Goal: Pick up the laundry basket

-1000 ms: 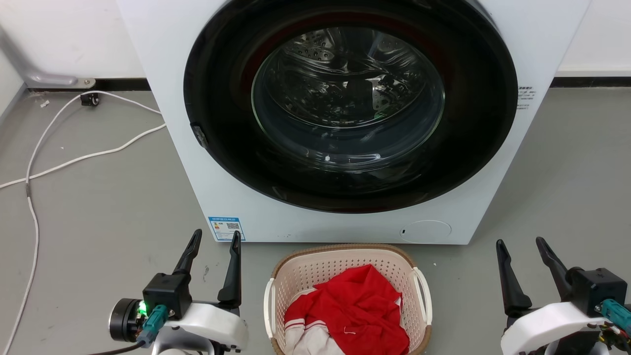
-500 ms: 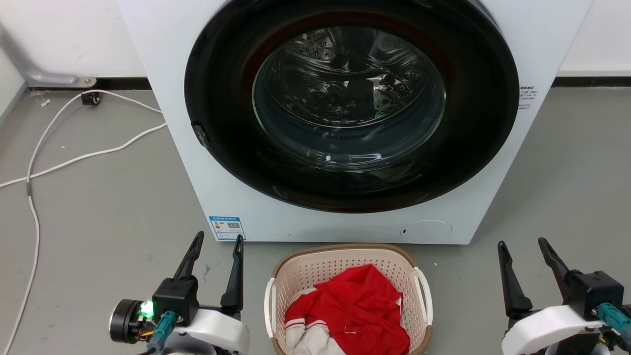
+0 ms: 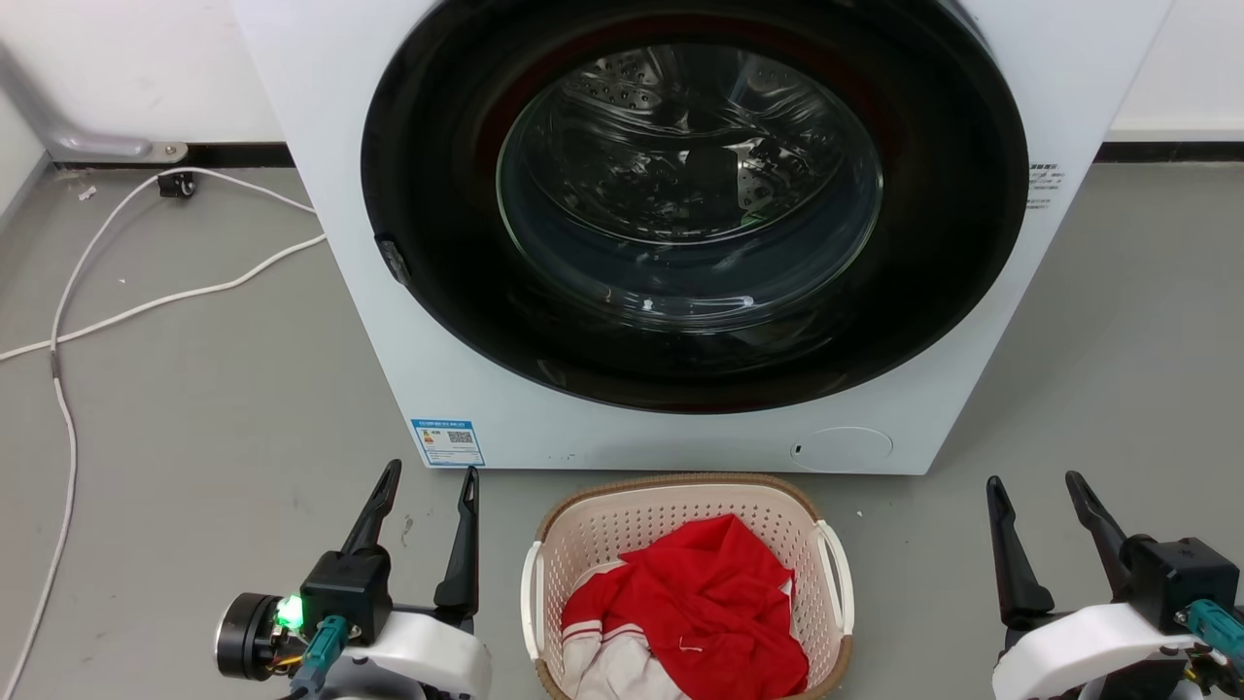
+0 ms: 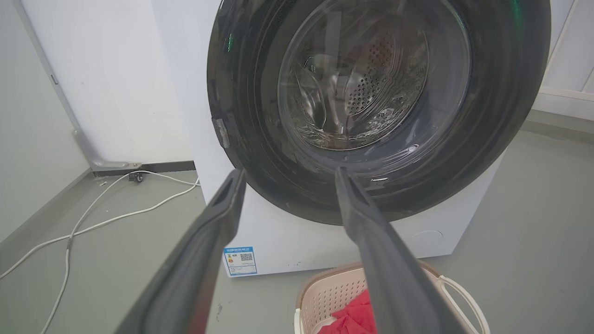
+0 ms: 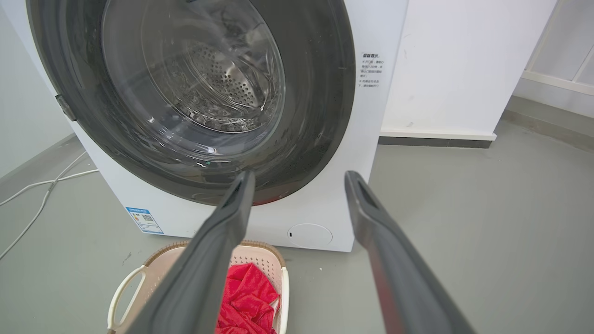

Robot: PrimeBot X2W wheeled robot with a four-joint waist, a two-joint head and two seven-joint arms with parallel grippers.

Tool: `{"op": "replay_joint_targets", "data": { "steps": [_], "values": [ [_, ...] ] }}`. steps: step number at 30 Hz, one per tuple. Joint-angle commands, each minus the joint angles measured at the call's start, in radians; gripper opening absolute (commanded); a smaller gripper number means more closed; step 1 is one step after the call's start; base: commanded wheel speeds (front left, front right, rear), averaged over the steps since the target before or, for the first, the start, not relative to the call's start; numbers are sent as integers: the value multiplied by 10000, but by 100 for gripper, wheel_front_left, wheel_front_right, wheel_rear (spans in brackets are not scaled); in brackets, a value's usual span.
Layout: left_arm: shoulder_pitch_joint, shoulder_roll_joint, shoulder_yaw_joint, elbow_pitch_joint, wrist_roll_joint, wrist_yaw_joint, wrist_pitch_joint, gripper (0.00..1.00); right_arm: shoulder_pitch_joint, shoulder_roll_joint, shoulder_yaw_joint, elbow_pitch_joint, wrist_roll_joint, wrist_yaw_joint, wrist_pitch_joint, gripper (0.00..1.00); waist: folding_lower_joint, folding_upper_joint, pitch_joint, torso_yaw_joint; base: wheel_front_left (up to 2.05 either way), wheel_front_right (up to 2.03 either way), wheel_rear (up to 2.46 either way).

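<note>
Claws are hanging open and empty: left gripper [image 3: 432, 472], right gripper [image 3: 1033, 479].
They are flanking the laundry basket [image 3: 671, 479], sitting on the floor [image 3: 194, 408] before the washer [image 3: 321, 97], likely readying for its side handles [image 3: 530, 603].

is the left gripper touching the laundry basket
Apart. The head view shows a strip of bare grey floor between the left gripper and the laundry basket.
</note>
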Motion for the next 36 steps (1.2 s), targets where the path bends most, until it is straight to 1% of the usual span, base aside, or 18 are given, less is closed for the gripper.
{"op": "replay_joint_targets", "data": {
  "steps": [1, 5, 8, 14, 18, 26, 32, 36],
  "values": [
    [-42, -49, 50, 16, -27, -8, -49, 100, -129, 26, -18, 39, 81, -7, -38, 100, 0, 0, 42, -5, 0, 0, 0],
    [-189, -61, 97, 86, -45, -13, -49, 100, -234, 26, -65, 102, 134, -7, 19, 100, 0, 0, 226, -16, 0, 0, 0],
    [-382, -86, 91, 294, -131, -82, -39, 100, -424, 25, -169, 203, 144, -7, 114, 100, 0, 0, 559, -21, 0, 0, 0],
    [-1437, -126, -19, 1247, -351, -275, -39, 100, -1153, 28, -188, 551, 106, -7, 231, 100, 0, 0, 1856, -65, 0, 0, 0],
    [-2174, -144, -109, 2154, -550, -451, -36, 100, -1729, 27, -40, 1053, 91, -7, 428, 100, 0, 0, 2658, -120, 0, 0, 0],
    [-3780, -56, -301, 4329, -1091, -802, 399, 100, -2968, 20, 252, 2688, 253, -7, 1432, 100, 0, 0, 4115, -258, 0, 0, 0],
    [-5004, 120, -601, 5938, -1611, -952, 1095, 100, -4248, 24, 538, 4308, 341, -7, 2319, 100, 0, 0, 5110, -389, 0, 0, 0],
    [-5805, 319, -1023, 6852, -2053, -978, 1716, 100, -5190, 24, 696, 5474, 293, -7, 2679, 100, 0, 0, 5640, -456, 0, 0, 0]
  ]
}}
